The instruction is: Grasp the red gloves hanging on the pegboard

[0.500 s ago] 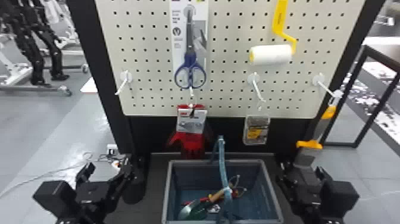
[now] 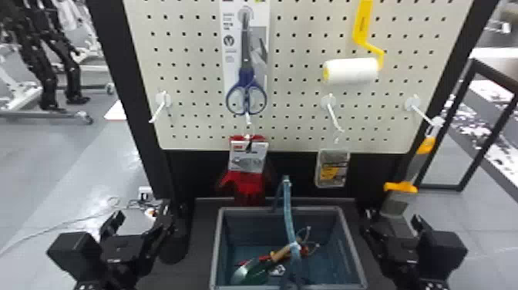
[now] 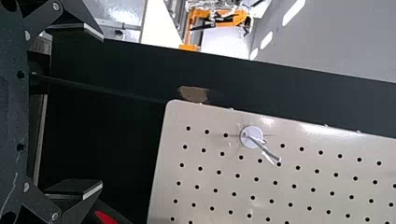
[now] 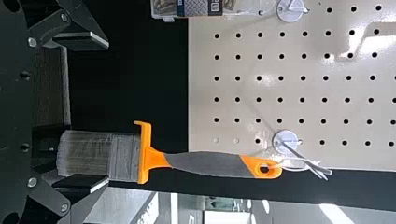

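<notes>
In the head view the red gloves (image 2: 246, 181) hang on a short hook at the lower middle of the pegboard (image 2: 300, 115), directly under the scissors (image 2: 246, 96). Their fingers drop past the board's lower edge to just above the back rim of the bin (image 2: 221, 239). The left pincer (image 2: 138, 228) sits at the lower left of the frame and the right pincer (image 2: 397, 235) at the lower right. Both have their jaws apart and hold nothing, and both are well below and to the side of the gloves. A brush (image 2: 401, 193) hangs just above the right one. In the left wrist view the left pincer (image 3: 93, 109) is spread wide before the board's black frame and a bare peg (image 3: 254, 140), with a sliver of red by one finger. In the right wrist view the right pincer (image 4: 100, 109) is equally wide, with the brush's bristles between its fingers; whether they touch cannot be told. The reach looks not yet begun. The left pincer seems better placed: it would need to rise and swing toward the centre, stay clear of the bin rim, straddle the red body below the card, then close.
</notes>
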